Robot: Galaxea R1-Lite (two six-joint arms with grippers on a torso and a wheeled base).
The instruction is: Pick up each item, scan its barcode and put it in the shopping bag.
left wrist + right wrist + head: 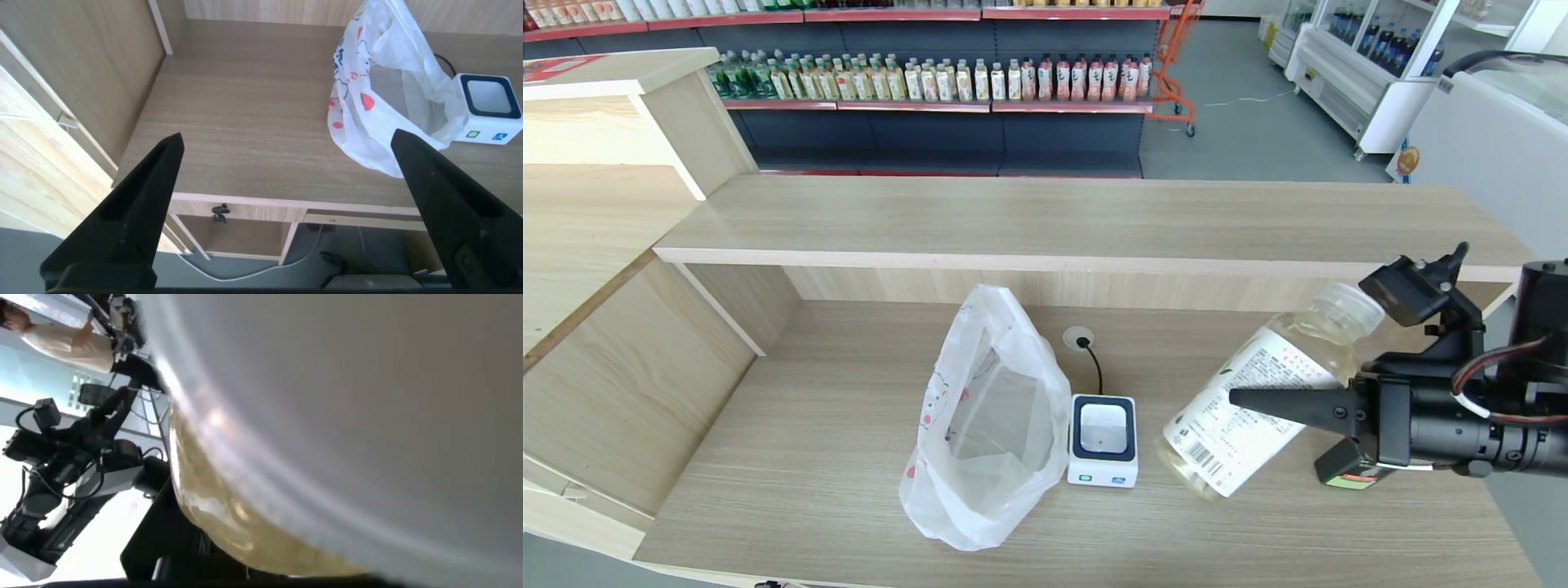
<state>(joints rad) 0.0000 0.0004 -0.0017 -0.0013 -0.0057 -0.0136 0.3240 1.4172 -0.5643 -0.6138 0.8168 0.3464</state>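
My right gripper (1243,397) is shut on a clear bottle (1282,367) with a white label and pale yellowish liquid. It holds the bottle tilted above the counter (792,457), cap up toward the back right, barcode end low and just right of the scanner. The bottle's cap sits close against the right wrist camera. The white scanner (1103,439) with a dark window lies at the counter's middle. A translucent white shopping bag (988,416) stands open just left of it. My left gripper (288,139) hangs open over the counter's near left edge, with the bag (368,106) and scanner (489,106) beyond it.
A raised wooden ledge (1094,220) runs along the counter's back, and a side panel (629,392) closes its left. The scanner's black cable goes to a grommet (1079,337) behind it. Shop shelves with drinks (931,82) stand farther off.
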